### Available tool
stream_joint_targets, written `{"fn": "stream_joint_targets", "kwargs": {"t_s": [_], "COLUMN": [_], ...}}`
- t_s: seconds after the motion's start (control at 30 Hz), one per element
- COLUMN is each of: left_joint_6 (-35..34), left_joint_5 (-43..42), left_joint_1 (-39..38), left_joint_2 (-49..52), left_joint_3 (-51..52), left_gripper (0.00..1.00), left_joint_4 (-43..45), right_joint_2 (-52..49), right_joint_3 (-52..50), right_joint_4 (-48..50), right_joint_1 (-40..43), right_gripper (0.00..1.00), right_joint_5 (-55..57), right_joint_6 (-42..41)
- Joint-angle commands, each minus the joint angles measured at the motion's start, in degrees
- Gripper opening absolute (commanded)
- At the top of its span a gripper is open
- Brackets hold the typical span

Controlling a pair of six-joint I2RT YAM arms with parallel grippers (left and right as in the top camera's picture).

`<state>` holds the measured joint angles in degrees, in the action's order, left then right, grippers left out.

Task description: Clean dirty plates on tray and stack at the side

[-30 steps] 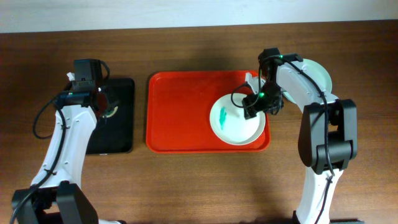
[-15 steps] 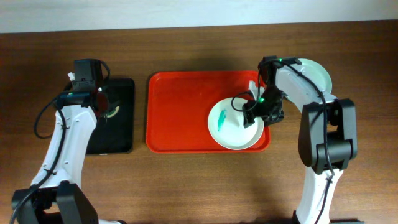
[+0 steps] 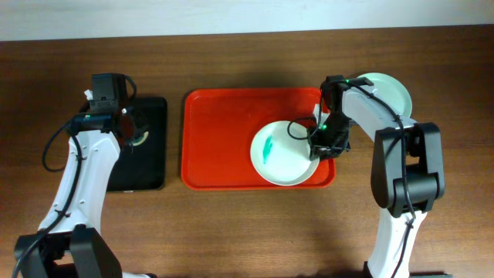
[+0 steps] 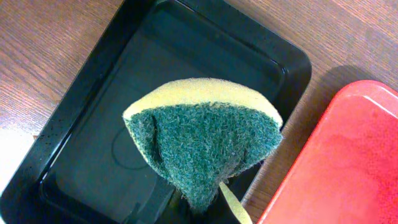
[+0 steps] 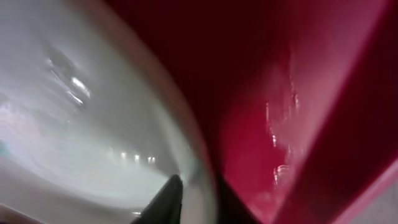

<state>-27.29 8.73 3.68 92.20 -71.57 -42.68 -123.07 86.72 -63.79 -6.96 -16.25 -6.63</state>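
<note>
Red plastic, item one: the red tray (image 3: 220, 139), rectangular with a raised rim. It lies under and to the left of the right claw (image 3: 323, 145), which stands at the tray's right end.

Item two: smeared plate (image 3: 282, 158), pale, glossy, round and shallow. It rests on the tray and stretches left from the right claw, with its right rim between the claw's fingers. A teal smear (image 3: 268, 147) marks the plate's left part, on the side away from the claw. Unwiped.

Item three: right claw. The jaws are drawn narrow astride the plate's rim. The wrist view is blurred but shows one dark fingertip (image 5: 166, 198) on the plate's inner side, with the rim just beside it. Judged a pinch rather than a loose straddle.

Item four: second plate (image 3: 390, 91), pale mint, on the wooden table (image 3: 231, 232) beyond and to the right of the right claw. It is off the tray and partly hidden by the arm. Whether others lie under it cannot be told.

Item five: left claw (image 3: 130, 131), closed on a sponge (image 4: 208, 146) with a green scouring face and yellow foam backing. A black tray (image 4: 93, 137) lies directly beneath the claw. The red tray's edge is to its right.

Step in hand, by judgement: steadying the dirty plate for wiping. The next move calls for the left claw to carry the sponge rightward over the tray and rub the scouring face on the smear. Meanwhile the right claw holds the rim, since a glossy plate on smooth plastic may skate.
</note>
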Motion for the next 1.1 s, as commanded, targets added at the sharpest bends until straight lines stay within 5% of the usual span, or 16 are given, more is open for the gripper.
{"fn": "stream_joint_targets", "kwargs": {"t_s": [0.0,0.07,0.4,0.53,0.8,0.9,1.07], "left_joint_6": [-0.5,-0.5,-0.5,0.0,3.4,4.9,4.9], "left_joint_5": [-0.6,-0.7,-2.0,-5.8,-18.1,-23.8,-24.0], "left_joint_1": [0.2,0.2,0.2,0.2,0.0,-1.4,-7.5], "left_joint_2": [-0.2,-0.2,-0.2,-0.2,-0.2,-0.2,0.1], "left_joint_3": [0.2,0.2,0.2,0.2,0.2,0.2,0.3], "left_gripper": [0.0,0.0,0.0,0.0,0.0,0.0,0.0], "left_joint_4": [0.2,0.2,0.2,0.2,0.2,0.1,-0.7], "right_joint_2": [-1.1,-1.1,-1.0,-1.0,-1.0,-1.0,-1.0], "right_joint_3": [-0.9,-0.7,4.0,2.4,0.5,0.4,0.4], "right_joint_4": [8.3,11.7,-1.7,-0.7,7.2,10.9,14.5], "right_joint_1": [-0.3,-0.3,-0.3,-0.9,-5.4,-7.3,-10.6], "right_gripper": [0.11,0.24,0.35,0.17,0.16,0.05,0.04], "right_joint_5": [0.8,0.8,3.4,3.3,3.3,3.3,3.3], "right_joint_6": [-3.8,-4.8,-4.8,-4.9,-5.0,-8.3,-13.7]}}
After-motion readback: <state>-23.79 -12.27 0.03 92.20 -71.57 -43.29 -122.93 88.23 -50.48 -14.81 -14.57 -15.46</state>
